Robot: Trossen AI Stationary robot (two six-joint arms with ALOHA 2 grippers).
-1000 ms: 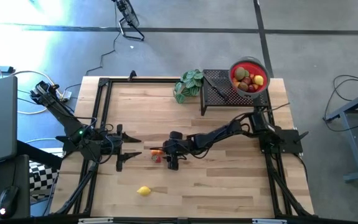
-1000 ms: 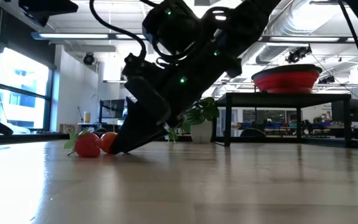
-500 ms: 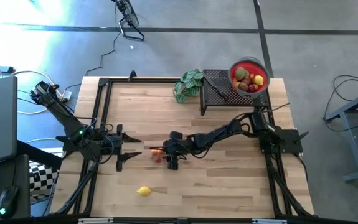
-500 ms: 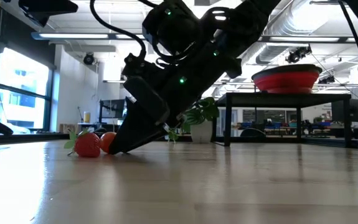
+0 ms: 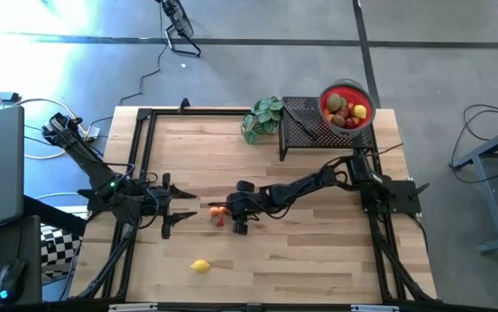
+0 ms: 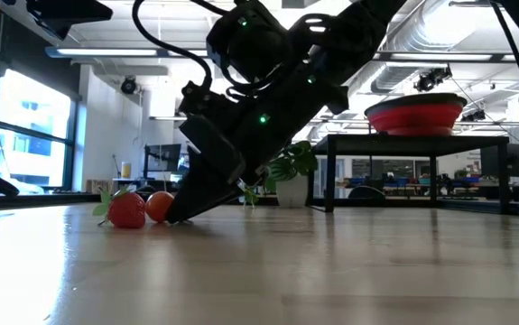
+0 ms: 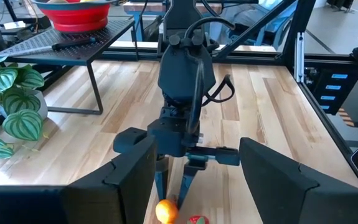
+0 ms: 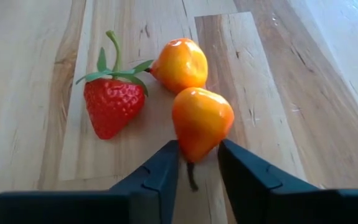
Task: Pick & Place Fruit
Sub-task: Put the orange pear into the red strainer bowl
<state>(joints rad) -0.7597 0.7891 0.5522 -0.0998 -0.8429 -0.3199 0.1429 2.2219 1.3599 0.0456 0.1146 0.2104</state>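
The right gripper [image 8: 194, 163] is reaching low over the middle of the wooden table [image 5: 318, 251], and its 2 dark fingers [image 8: 160, 171] are pinching the lower end of a small glossy orange-yellow toy fruit [image 8: 202, 122]; in the right wrist view both pads are touching its sides, so the gripper is closing on it, though how firm the hold is cannot be judged. A second rounded orange toy fruit [image 8: 180, 63] is sitting just beside the held one, and a red toy strawberry with a green leafy stem [image 8: 113, 102] is lying next to both. To do this step well, the grip probably needs to be secure before any lift, since the pads are catching only the narrow end of a smooth fruit, and the rise should be straight up so the 2 neighbours are not knocked. The red collapsible bowl [image 5: 346, 89], already holding several fruits, is standing on a black mesh stand [image 5: 299, 126] at the far right corner, beside a green leafy plant [image 5: 263, 117]. A yellow toy lemon [image 5: 200, 266] is lying apart near the front edge. The left gripper [image 5: 185, 215] is waiting at the table's left with its fingers spread and empty.
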